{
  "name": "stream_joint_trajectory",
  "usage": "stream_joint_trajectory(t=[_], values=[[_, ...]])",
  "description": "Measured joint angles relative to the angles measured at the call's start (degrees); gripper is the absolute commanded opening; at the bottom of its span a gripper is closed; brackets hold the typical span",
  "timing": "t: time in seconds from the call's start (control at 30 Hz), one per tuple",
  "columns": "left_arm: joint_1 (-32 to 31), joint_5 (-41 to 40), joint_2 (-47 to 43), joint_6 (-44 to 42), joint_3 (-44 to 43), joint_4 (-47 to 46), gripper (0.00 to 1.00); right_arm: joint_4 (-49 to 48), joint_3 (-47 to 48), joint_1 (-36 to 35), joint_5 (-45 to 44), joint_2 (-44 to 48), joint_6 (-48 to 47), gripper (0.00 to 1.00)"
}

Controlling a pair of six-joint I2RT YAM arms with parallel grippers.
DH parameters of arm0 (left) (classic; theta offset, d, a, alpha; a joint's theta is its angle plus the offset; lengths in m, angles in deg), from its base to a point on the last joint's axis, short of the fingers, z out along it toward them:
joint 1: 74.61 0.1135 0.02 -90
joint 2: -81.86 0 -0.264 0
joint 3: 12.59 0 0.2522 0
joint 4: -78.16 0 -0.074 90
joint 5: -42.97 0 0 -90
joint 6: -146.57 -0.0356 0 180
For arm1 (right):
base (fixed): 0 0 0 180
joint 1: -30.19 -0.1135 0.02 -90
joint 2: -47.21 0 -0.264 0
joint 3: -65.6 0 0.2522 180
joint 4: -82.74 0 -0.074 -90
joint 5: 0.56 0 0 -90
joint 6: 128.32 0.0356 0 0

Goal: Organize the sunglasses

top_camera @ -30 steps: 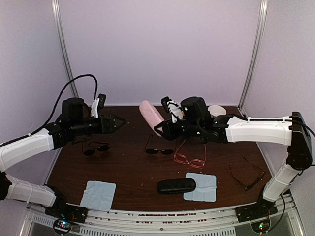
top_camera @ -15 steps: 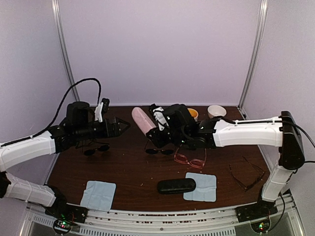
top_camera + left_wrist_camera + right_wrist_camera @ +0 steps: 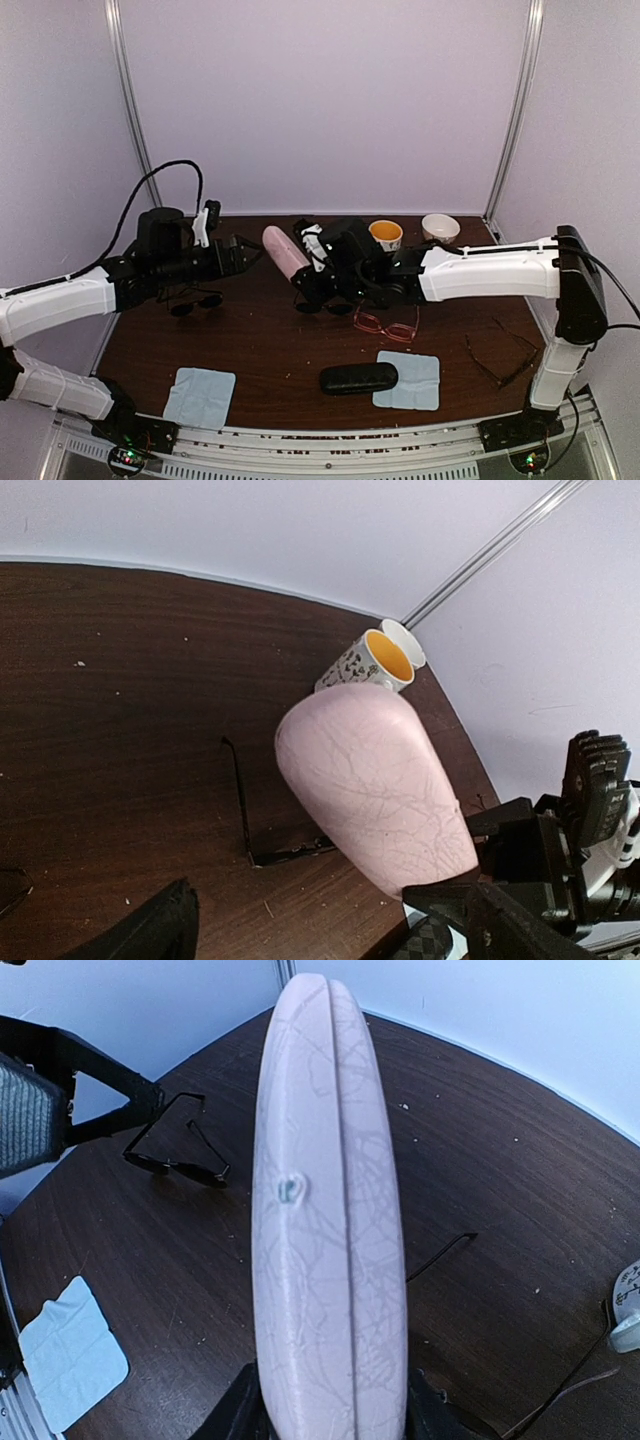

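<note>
Sunglasses lie on the dark wooden table (image 3: pixel 270 350), black dark-lensed pair (image 3: pixel 195 303) left, thin black-framed pair (image 3: pixel 322 308) and translucent pink-red pair (image 3: pixel 388 326) centre; your right gripper (image 3: pixel 308 280) clamps the pink oblong hard case (image 3: pixel 283 252) aloft, so square the wide-open left gripper (image 3: pixel 247 254) on its free end before closing.

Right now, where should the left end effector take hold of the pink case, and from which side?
By its free rounded end, from the left arm's side: the pink case points at the open left end effector, and the right end effector holds the other end.
</note>
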Motion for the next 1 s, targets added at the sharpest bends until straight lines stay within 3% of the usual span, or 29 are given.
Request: stream_joint_trajectory(t=[0.47, 1.0], values=[[-0.2, -0.2, 3.6, 2.5, 0.0, -3.1, 0.96, 0.0, 2.2, -0.5, 0.0, -1.6, 0.0, 0.00], [-0.2, 4.2, 8.5, 8.5, 0.0, -13.9, 0.97, -0.3, 4.2, -1.1, 0.0, -2.4, 0.0, 0.00]])
